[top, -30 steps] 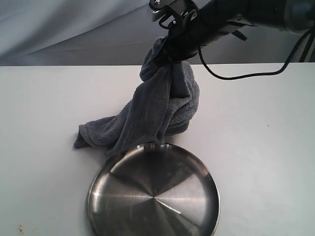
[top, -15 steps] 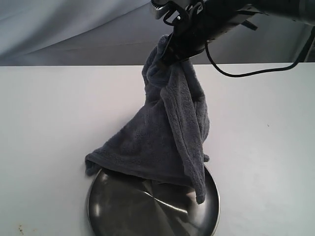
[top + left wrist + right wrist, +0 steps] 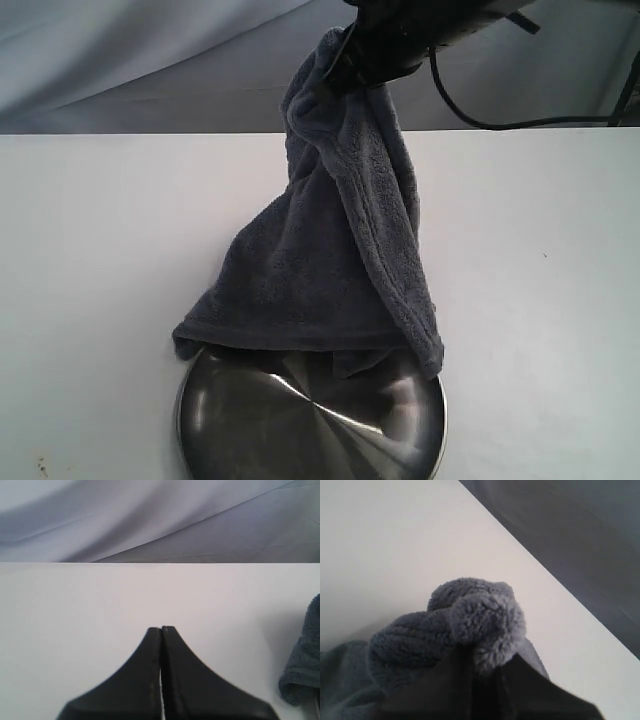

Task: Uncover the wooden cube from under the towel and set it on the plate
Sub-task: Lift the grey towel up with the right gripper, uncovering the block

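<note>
Lifted higher than a second ago, dark grey plush towel (image 3: 340,260) hangs from right gripper (image 3: 487,662), which is clamped on a bunched fold; the hem drapes over the far rim of the steel plate (image 3: 300,445). Only the left wrist view shows left gripper (image 3: 161,630), closed and empty over white tabletop (image 3: 75,605), towel edge nearby.

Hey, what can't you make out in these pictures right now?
- wooden cube: in no view; in the exterior view the hanging towel screens the table behind it.
- plate: exterior view, far rim behind the towel, near rim cut by the bottom edge.
- right tool: exterior view, cropped by the top edge.
</note>
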Controlling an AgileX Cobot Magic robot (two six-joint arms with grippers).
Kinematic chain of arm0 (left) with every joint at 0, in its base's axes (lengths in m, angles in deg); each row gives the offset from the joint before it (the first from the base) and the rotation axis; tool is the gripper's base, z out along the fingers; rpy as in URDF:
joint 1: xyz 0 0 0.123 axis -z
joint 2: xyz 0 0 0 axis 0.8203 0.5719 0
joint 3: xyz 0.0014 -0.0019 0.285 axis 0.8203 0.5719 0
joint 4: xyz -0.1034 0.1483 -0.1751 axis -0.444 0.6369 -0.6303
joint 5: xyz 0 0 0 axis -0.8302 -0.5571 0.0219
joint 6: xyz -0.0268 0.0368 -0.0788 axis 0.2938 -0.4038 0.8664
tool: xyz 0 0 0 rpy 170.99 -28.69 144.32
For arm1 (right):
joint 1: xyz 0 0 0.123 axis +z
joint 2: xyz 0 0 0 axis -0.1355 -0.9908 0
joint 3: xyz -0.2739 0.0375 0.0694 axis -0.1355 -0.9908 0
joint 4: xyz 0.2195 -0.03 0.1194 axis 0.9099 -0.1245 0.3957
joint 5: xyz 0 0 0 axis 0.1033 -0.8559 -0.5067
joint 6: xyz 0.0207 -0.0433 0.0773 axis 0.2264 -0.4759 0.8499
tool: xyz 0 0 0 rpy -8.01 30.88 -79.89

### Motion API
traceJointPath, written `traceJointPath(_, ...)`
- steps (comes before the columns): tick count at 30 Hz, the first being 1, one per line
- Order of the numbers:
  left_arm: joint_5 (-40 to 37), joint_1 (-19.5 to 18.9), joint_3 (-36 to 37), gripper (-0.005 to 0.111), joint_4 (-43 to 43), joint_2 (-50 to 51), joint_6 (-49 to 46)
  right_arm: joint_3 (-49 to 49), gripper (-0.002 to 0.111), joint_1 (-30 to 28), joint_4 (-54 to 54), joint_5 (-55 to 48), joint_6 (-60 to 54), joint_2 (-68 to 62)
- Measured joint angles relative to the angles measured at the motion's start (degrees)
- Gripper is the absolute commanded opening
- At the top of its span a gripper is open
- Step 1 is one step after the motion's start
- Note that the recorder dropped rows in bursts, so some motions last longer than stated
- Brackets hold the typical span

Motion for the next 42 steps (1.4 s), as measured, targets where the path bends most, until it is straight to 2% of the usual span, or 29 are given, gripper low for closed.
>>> traceJointPath(10,0.00,0.00,0.00,0.000,0.00,0.00,0.00,0.00,0.000,0.00,4.01,5.40,-0.31,1.58)
traceJointPath(18,0.00,0.00,0.00,0.000,0.00,0.00,0.00,0.10,0.000,0.00,4.67,5.97,-0.36,2.92)
traceJointPath(29,0.00,0.00,0.00,0.000,0.00,0.00,0.00,0.10,0.000,0.00,16.51,7.08,-1.58,8.34)
traceJointPath(42,0.00,0.00,0.00,0.000,0.00,0.00,0.00,0.10,0.000,0.00,17.41,7.76,-3.05,13.73)
